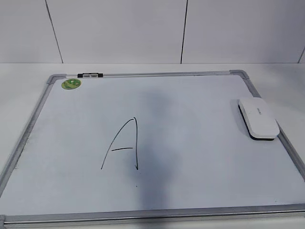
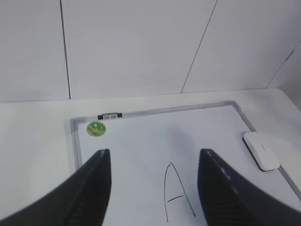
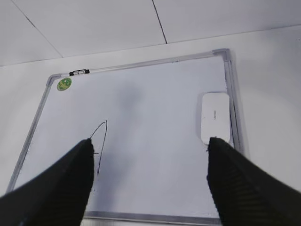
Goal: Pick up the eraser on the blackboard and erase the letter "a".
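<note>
The eraser (image 1: pixel 258 118) lies flat at the right edge of the board (image 1: pixel 190 186), touching its frame, about halfway between the near and far sides. Well to its left, near the middle, stands a drawn capital A (image 1: pixel 123 144). A green sticker (image 1: pixel 71 84) and a clip (image 1: pixel 89 75) mark the far-left corner. Both the left gripper (image 2: pixel 155 188) and the right gripper (image 3: pixel 150 183) hang above the board, released and holding nothing.

We see a white table (image 1: pixel 28 71) running back to a pale panelled wall (image 1: pixel 119 28) crossed by thin dark seams. Nearer us, a small black-and-white clip (image 1: pixel 89 75) sits on a grey frame's far rail (towards its left corner), beyond a tall handwritten capital "A" (image 1: pixel 125 144).
</note>
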You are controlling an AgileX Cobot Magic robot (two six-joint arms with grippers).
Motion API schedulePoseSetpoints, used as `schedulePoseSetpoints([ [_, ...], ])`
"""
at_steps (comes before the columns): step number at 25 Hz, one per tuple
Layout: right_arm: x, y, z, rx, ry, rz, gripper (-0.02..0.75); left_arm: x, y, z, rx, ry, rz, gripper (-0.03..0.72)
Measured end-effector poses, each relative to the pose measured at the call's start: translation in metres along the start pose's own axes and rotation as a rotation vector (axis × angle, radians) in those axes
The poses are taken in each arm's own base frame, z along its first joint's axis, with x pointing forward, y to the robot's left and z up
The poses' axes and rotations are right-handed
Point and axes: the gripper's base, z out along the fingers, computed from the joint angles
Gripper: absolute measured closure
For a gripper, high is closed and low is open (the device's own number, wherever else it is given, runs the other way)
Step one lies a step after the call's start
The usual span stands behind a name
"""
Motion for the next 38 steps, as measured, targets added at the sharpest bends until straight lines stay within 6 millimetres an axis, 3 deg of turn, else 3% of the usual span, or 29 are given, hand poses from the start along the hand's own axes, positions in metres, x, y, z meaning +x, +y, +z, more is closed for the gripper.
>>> schedulePoseSetpoints([
  [5,0.038,-0.004,-0.003,-0.020,0.035,0.014,0.157,0.028,-0.016,-0.048,-0.032,-0.105,0.017,0.297],
  [12,0.083,-0.010,-0.009,-0.051,0.056,-0.037,0.157,0.082,-0.021,-0.071,-0.035,-0.128,0.010,0.309],
  [24,0.149,-0.025,-0.002,-0.050,0.084,-0.092,0.157,0.179,0.012,-0.038,-0.187,0.033,-0.011,0.316],
  [30,0.191,-0.033,-0.013,-0.051,-0.012,-0.145,0.157,0.225,0.033,-0.016,-0.278,0.130,-0.011,0.329],
  [34,0.215,-0.044,-0.016,0.006,-0.088,-0.183,0.157,0.248,0.042,-0.005,-0.312,0.174,-0.010,0.330],
  [38,0.226,-0.054,-0.003,0.075,-0.048,-0.196,0.158,0.260,0.049,-0.001,-0.343,0.193,0.004,0.330],
])
